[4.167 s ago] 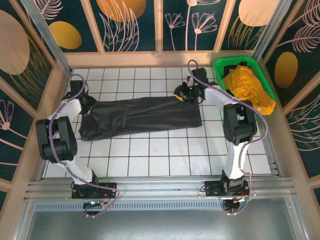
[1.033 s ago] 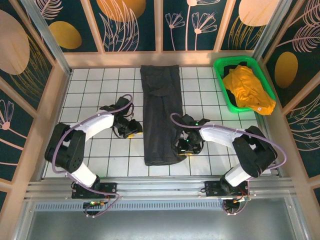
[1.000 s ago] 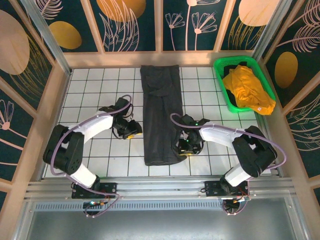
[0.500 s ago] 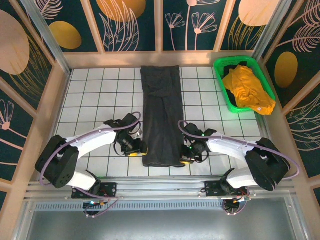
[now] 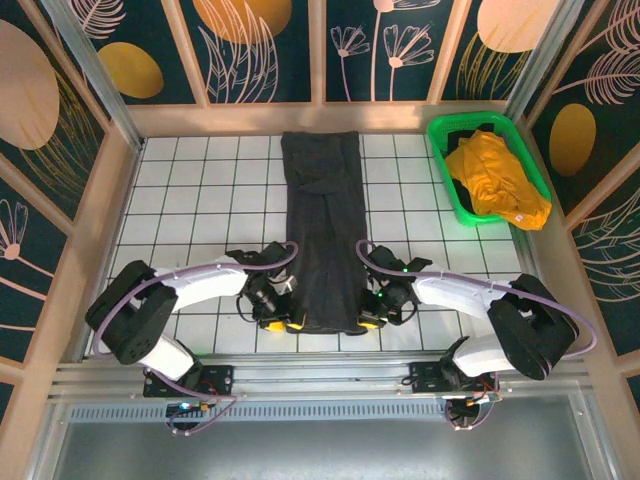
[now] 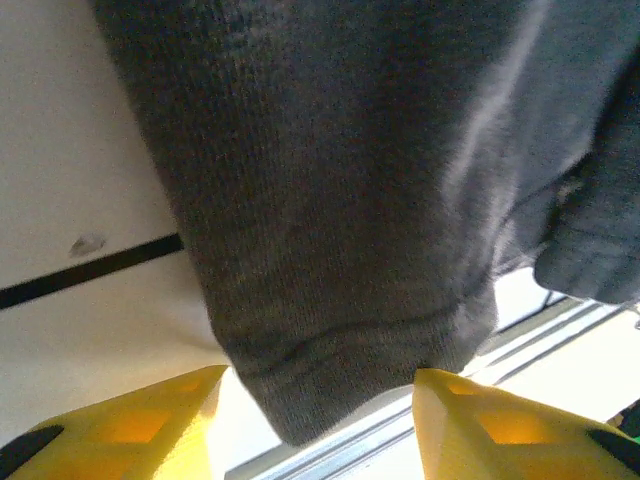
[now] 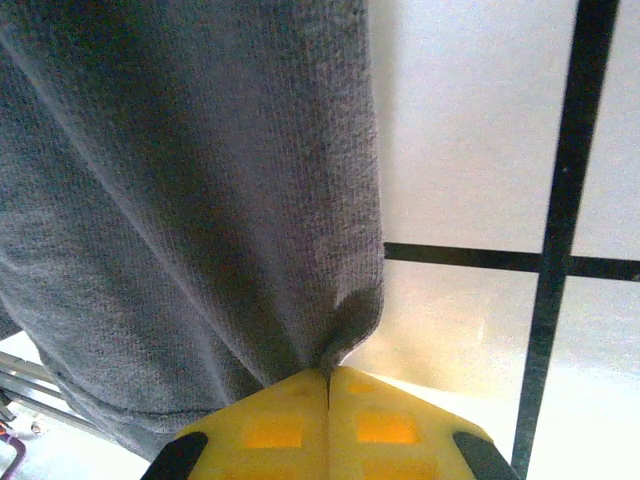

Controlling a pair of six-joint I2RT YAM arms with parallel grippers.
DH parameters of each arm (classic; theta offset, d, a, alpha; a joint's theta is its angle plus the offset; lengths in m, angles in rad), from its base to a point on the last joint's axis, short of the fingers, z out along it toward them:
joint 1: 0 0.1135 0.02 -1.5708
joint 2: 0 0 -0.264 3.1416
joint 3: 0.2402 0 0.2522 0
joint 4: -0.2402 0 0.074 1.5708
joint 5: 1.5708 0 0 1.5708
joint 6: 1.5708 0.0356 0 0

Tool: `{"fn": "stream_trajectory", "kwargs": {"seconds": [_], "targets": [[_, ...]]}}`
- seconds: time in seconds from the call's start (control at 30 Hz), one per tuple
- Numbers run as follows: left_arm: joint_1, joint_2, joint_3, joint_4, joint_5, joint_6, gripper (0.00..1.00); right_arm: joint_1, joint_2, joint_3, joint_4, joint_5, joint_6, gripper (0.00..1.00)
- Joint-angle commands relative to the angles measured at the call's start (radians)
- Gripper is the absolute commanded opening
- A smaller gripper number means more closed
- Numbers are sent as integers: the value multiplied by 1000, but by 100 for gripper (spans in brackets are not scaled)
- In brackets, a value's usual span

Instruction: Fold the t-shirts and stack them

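Note:
The dark charcoal t-shirt point(image 5: 323, 225) lies folded into a long strip running from the back wall toward the near edge. My left gripper point(image 5: 285, 321) sits at its near left corner, open, the yellow fingers point(image 6: 130, 425) straddling the hem corner of the dark shirt point(image 6: 330, 220). My right gripper point(image 5: 368, 321) is at the near right corner, shut on a pinch of the dark shirt's point(image 7: 190, 200) edge, fingertips point(image 7: 300, 420) pressed together. The orange-yellow t-shirt point(image 5: 495, 175) lies crumpled in the green basket point(image 5: 441, 129).
The green basket stands at the back right corner against the wall. White tiled floor point(image 5: 190, 200) lies bare on both sides of the strip. A metal rail point(image 5: 320, 375) runs along the near edge.
The shirt went from lying sideways to a lengthwise strip. Both grippers slid down its sides to the near corners; the right one has closed on the edge.

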Motion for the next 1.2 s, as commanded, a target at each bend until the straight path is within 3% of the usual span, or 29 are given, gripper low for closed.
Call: {"fn": "stream_trajectory", "kwargs": {"seconds": [0.0,0.07,0.1,0.13,0.27,0.33,0.57,0.87,1.17], "targets": [[-3,55,53,39,1,0,42,4,-5,2,-17,-16,23,0],[-2,75,70,49,2,-3,20,4,-17,7,-27,-3,25,0],[-3,76,76,37,-7,-2,4,2,-26,13,-38,9,26,0],[-2,70,77,23,-15,-1,0,1,-36,25,-50,20,29,0],[-2,27,95,-42,-18,-3,0,-50,-66,86,-118,52,74,0],[3,-19,149,-87,-79,-24,0,-104,-88,123,-119,37,102,0],[122,14,347,-115,-132,-49,0,-303,5,338,-139,-6,36,0],[274,255,729,-108,-201,-28,0,-400,372,763,-113,1,-39,0],[389,552,1014,-62,-204,-7,0,-431,753,1169,-144,103,-63,0]]}}
